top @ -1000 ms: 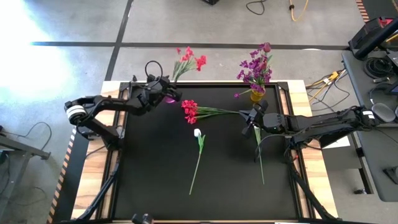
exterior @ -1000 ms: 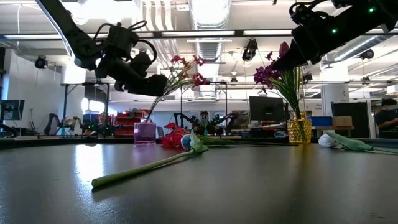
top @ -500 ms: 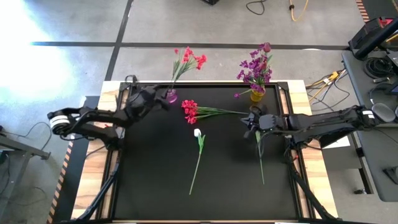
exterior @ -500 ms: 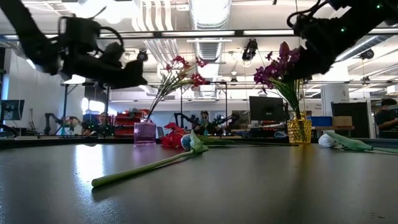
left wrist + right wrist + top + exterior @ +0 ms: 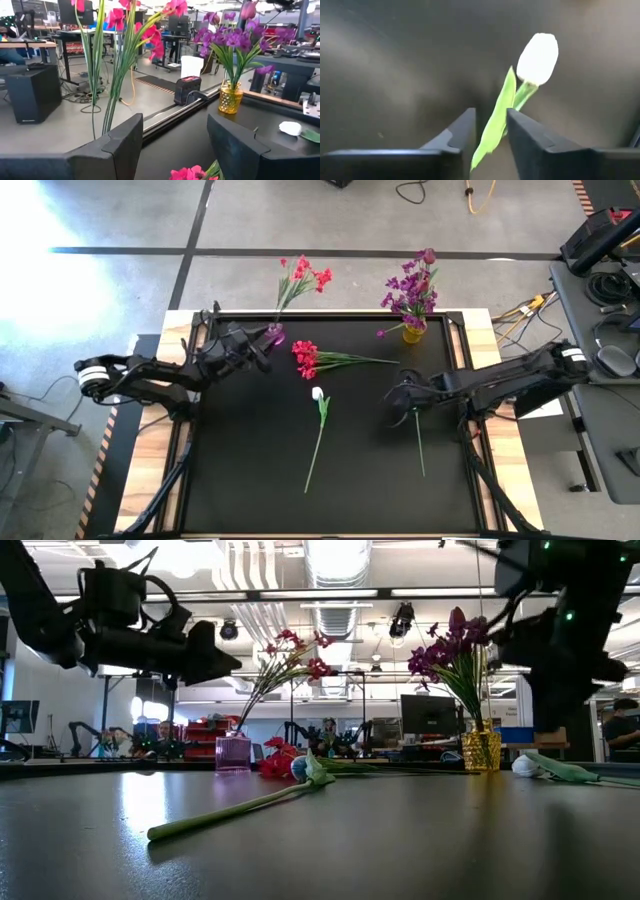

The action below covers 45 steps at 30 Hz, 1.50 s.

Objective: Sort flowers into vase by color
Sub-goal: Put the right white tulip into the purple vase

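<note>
Right gripper [image 5: 490,135], fingers slightly parted astride the white tulip's [image 5: 537,58] stem, hangs low over the table in front of the yellow vase [image 5: 412,333], likely lining up a grasp; left gripper [image 5: 175,145] waits wide open by the purple vase [image 5: 274,335].

two vases [image 5: 275,333] at table's [image 5: 250,480] far edge, flowers [image 5: 318,430] lying mid-table

Bright overhead ceiling lights [image 5: 335,560] glare; the table [image 5: 400,840] shines, and the right wrist view seems blurred.

Two vases [image 5: 275,335] [image 5: 412,333] hold flowers; two white tulips [image 5: 318,394] [image 5: 537,59] and one red bunch [image 5: 305,358] lie on the table.
</note>
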Each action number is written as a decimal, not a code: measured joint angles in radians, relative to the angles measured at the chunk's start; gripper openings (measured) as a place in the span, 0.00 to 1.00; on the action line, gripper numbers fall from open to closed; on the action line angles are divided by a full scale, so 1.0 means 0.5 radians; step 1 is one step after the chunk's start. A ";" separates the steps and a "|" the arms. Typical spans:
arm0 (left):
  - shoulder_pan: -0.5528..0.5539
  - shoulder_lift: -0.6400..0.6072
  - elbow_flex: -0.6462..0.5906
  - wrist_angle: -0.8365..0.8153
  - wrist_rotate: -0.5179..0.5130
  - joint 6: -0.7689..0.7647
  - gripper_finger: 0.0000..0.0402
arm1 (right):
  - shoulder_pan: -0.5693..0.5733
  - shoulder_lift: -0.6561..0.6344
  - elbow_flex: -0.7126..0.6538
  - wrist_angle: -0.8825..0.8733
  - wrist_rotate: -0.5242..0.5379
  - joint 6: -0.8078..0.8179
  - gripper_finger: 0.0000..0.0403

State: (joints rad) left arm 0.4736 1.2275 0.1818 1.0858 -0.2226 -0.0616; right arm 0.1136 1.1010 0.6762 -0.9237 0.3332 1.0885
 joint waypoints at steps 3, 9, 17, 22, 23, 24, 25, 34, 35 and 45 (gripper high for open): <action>0.000 0.032 0.000 0.002 0.000 0.000 0.52 | 0.000 0.142 0.004 -0.012 -0.097 0.161 0.35; 0.000 0.105 0.000 0.001 0.000 -0.002 0.52 | 0.000 0.365 0.005 -0.007 -0.239 0.368 0.46; 0.000 0.189 0.002 0.091 0.027 -0.060 0.52 | -0.001 0.511 0.005 0.032 -0.263 0.562 0.41; 0.000 0.206 0.002 0.093 0.051 -0.076 0.52 | -0.001 0.526 0.003 0.105 -0.263 0.562 0.31; 0.000 0.207 0.002 0.095 0.064 -0.077 0.52 | -0.001 0.526 0.000 0.128 -0.263 0.562 0.28; 0.000 0.209 0.002 0.095 0.075 -0.085 0.52 | -0.001 0.526 -0.006 0.150 -0.263 0.562 0.26; 0.000 0.210 0.002 0.095 0.098 -0.092 0.52 | -0.001 0.526 -0.011 0.163 -0.263 0.562 0.23; 0.000 0.210 0.002 0.132 0.238 -0.121 0.52 | -0.002 0.507 0.006 0.180 -0.263 0.360 0.08; 0.000 0.210 0.002 0.145 0.267 -0.125 0.52 | -0.002 0.495 0.026 0.184 -0.255 0.328 0.06; 0.000 0.211 0.027 0.209 0.695 -0.352 0.52 | 0.003 0.348 0.278 0.227 0.253 -0.117 0.03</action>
State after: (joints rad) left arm 0.4736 1.3332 0.1954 1.1904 0.1248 -0.2377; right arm 0.1151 1.2748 0.8154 -0.8105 0.4599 1.0299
